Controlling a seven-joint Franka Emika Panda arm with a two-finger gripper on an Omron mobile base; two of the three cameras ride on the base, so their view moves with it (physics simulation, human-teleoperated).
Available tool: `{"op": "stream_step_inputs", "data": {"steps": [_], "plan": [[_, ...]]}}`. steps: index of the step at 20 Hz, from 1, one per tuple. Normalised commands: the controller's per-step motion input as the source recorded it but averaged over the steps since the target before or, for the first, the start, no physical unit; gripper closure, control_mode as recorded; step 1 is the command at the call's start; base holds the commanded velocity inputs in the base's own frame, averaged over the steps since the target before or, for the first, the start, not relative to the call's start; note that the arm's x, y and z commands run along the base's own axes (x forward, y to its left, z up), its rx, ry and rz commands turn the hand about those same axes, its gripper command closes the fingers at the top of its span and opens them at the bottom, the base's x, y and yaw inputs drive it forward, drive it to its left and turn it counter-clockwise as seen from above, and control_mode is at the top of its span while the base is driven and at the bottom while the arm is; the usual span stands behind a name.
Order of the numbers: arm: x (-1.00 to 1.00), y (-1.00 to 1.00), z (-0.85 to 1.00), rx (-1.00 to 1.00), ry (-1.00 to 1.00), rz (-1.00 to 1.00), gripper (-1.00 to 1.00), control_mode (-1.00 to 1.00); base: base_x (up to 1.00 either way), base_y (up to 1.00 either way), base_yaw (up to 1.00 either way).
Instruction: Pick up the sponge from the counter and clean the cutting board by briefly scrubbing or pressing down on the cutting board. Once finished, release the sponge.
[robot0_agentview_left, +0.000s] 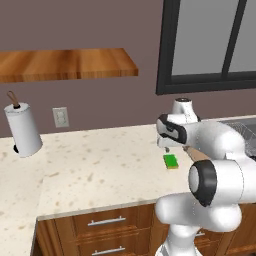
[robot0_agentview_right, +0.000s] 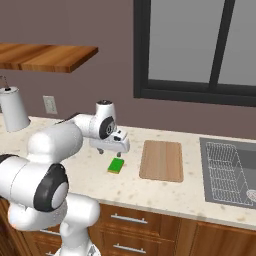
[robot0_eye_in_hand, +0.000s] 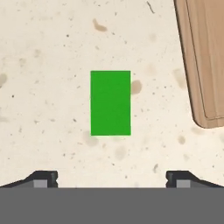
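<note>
On the counter, sponge position: the sponge (robot0_eye_in_hand: 110, 103) lies flat on the counter (robot0_eye_in_hand: 48, 109), green face up, touching nothing else.
Sponge from gripper: in the hand view it sits just ahead of the gripper (robot0_eye_in_hand: 112, 177), centred between the two finger tips, so the hand hangs almost straight above it.
Sponge long axis: runs up and down in the hand view, across the line joining the tips; the short sides' width falls between the fingers, which judged from here suits a straight descent with no turn of the wrist.
Gripper state: fingers spread wide and empty, each tip well outside a long edge of the sponge.
Gripper height: in the right base view the gripper (robot0_agentview_right: 118, 148) hovers above the sponge (robot0_agentview_right: 116, 165), not touching.
Cutting board: the cutting board (robot0_agentview_right: 161, 160) lies just beside the sponge, toward the sink (robot0_agentview_right: 227, 170), bare.
Step in hand: likely lowering to grasp; scrubbing not yet begun.
</note>
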Motion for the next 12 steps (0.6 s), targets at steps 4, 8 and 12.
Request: {"op": "stream_step_inputs", "data": {"steps": [4,8,12], "plan": [[-0.74,0.25,0.67,0.00,-0.23,0.00,-1.00,-1.00,0.00,0.00,0.00],[-0.55,0.31,0.68,0.00,-0.23,0.00,-1.00,-1.00,0.00,0.00,0.00],[-0.37,0.07,0.75,0.00,-0.23,0.00,-1.00,-1.00,0.00,0.00,0.00]]}}
